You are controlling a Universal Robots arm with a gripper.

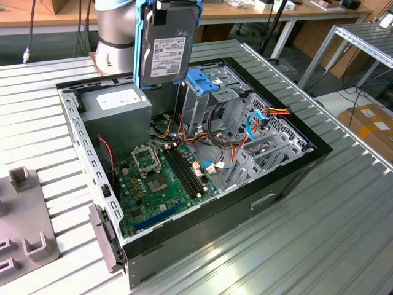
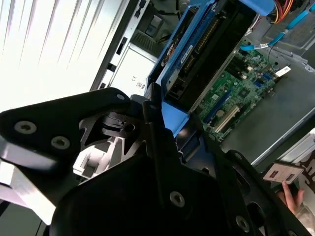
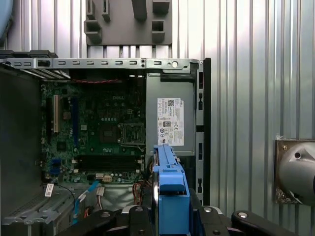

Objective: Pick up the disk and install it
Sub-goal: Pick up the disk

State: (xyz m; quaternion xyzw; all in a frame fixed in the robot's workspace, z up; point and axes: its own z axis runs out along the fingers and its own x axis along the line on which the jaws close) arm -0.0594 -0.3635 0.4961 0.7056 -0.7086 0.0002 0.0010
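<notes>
The disk [image 1: 166, 52], a dark drive with a white label in a bright blue carrier, hangs upright above the back of the open computer case [image 1: 288, 178]. My gripper [image 1: 169, 5] is shut on its top end. In the first wrist view the disk [image 3: 170, 182] shows edge-on between my gripper's black fingers [image 3: 209, 216], above the power supply and motherboard. The second wrist view has the disk [image 2: 202, 54] reaching away from my gripper toward the case interior. It touches nothing in the case.
Inside the case are a green motherboard [image 1: 159, 178], a grey power supply [image 1: 116, 104], and a metal drive cage with a fixed blue bracket [image 1: 202, 80] and loose cables [image 1: 258, 120]. A grey fixture [image 1: 24, 221] lies on the slatted table. A hand [image 2: 291, 192] holds a small device nearby.
</notes>
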